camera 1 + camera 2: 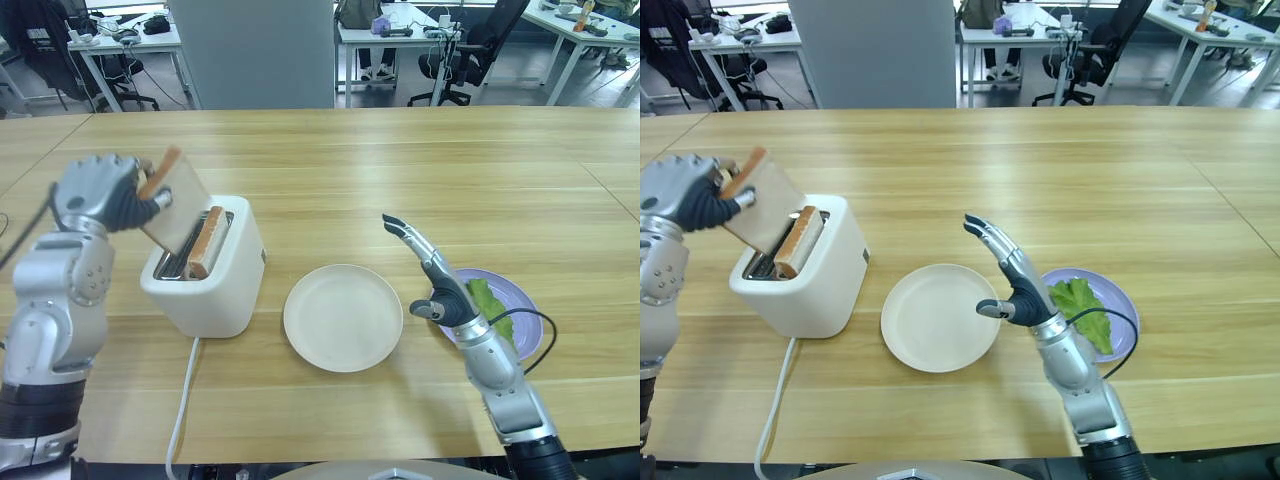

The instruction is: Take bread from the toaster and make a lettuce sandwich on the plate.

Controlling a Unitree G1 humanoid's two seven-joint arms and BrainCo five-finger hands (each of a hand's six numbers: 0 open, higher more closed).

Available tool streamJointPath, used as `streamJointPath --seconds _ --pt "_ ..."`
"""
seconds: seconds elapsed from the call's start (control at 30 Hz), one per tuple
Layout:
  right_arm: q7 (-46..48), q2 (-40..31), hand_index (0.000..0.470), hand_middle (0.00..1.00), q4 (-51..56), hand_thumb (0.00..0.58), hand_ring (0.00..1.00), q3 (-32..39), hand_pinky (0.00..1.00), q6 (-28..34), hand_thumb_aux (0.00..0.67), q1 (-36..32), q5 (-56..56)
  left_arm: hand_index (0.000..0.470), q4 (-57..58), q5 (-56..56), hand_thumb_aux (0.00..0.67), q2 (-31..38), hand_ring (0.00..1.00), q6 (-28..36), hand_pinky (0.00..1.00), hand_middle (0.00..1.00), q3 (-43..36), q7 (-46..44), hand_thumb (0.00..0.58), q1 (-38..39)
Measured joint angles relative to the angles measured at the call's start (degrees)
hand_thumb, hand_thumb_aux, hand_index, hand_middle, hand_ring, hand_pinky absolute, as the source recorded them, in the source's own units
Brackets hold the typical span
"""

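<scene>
The white toaster (pixel 205 290) stood left of the round cream plate (pixel 343 318). One bread slice (pixel 178 205) leaned tilted out of a slot, in the left robot hand (pixel 105 192); a second slice (pixel 205 242) sat inside. Green lettuce (pixel 1080 305) lay on a purple dish (pixel 1122 300).

Item: readable text, labels, brands, numbers, signs. Entry: none that I can make out. The toaster (pixel 205 285), the cream plate (pixel 343 318), the purple plate (pixel 527 300) and the surface (pixel 400 170) in front of me show no marking I can read.
</scene>
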Motion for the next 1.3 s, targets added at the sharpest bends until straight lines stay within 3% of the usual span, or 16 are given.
streamJointPath --seconds 0.2,0.43,0.63,1.03,1.07,1.1,1.13,1.17,1.23,1.3 --pt "-4.8 -14.3 0.000 0.00 7.9 0.000 0.00 -9.0 0.00 3.0 0.000 -2.2 -9.3 0.460 -6.7 -12.1 0.670 -3.0 1.00 -1.8 1.00 1.00 1.8 -2.9 0.580 -5.4" --pt "-13.9 -26.3 0.000 0.00 26.6 0.000 0.00 -7.7 0.00 1.7 0.000 -2.5 -18.4 0.460 -9.7 -26.5 0.670 -7.7 1.00 -2.7 1.00 1.00 -8.2 -14.4 0.580 -6.9" --pt "-19.3 -28.9 0.000 0.00 40.0 0.000 0.00 -1.7 0.00 0.0 0.000 -3.7 -21.9 0.460 -4.6 -31.4 0.670 -9.0 1.00 -8.6 1.00 1.00 -20.1 -23.3 0.580 -7.6" --pt "-24.4 -30.2 0.002 0.00 51.7 0.005 0.00 6.3 0.00 -1.6 0.003 -8.4 -23.6 0.460 18.0 -30.1 0.670 -17.2 1.00 -16.9 1.00 1.00 -34.7 -29.4 0.580 -13.8" --pt "-24.6 -30.2 0.040 0.00 52.8 0.096 0.00 7.1 0.00 -1.6 0.058 -8.9 -23.8 0.460 20.5 -29.9 0.670 -18.1 1.00 -17.6 1.00 1.00 -35.2 -29.4 0.580 -14.6" --pt "-24.9 -30.2 0.056 0.00 53.8 0.132 0.00 7.8 0.00 -1.6 0.081 -9.4 -23.9 0.460 23.9 -29.3 0.670 -19.4 1.00 -18.8 1.00 1.00 -36.1 -29.2 0.580 -15.7" --pt "-25.1 -30.2 0.126 0.00 54.3 0.275 0.00 8.3 0.00 -1.7 0.184 -9.7 -24.0 0.460 26.3 -28.9 0.670 -20.4 1.00 -19.4 1.00 1.00 -36.8 -28.9 0.580 -16.3" --pt "-25.2 -30.2 0.126 0.00 54.8 0.275 0.00 8.8 0.00 -1.8 0.184 -10.0 -24.0 0.460 28.0 -28.4 0.670 -21.1 1.00 -20.1 1.00 1.00 -37.3 -28.8 0.580 -16.6" --pt "-25.5 -30.2 0.238 0.00 55.9 0.445 0.00 10.0 0.00 -2.0 0.347 -10.5 -24.0 0.460 32.3 -27.4 0.670 -22.4 1.00 -21.6 1.00 1.00 -38.6 -28.4 0.580 -16.8" --pt "-25.6 -30.2 0.247 0.00 56.5 0.456 0.00 10.8 0.00 -2.3 0.360 -11.3 -24.0 0.460 36.4 -26.1 0.670 -23.1 1.00 -22.9 1.00 1.00 -39.7 -28.1 0.580 -16.8"
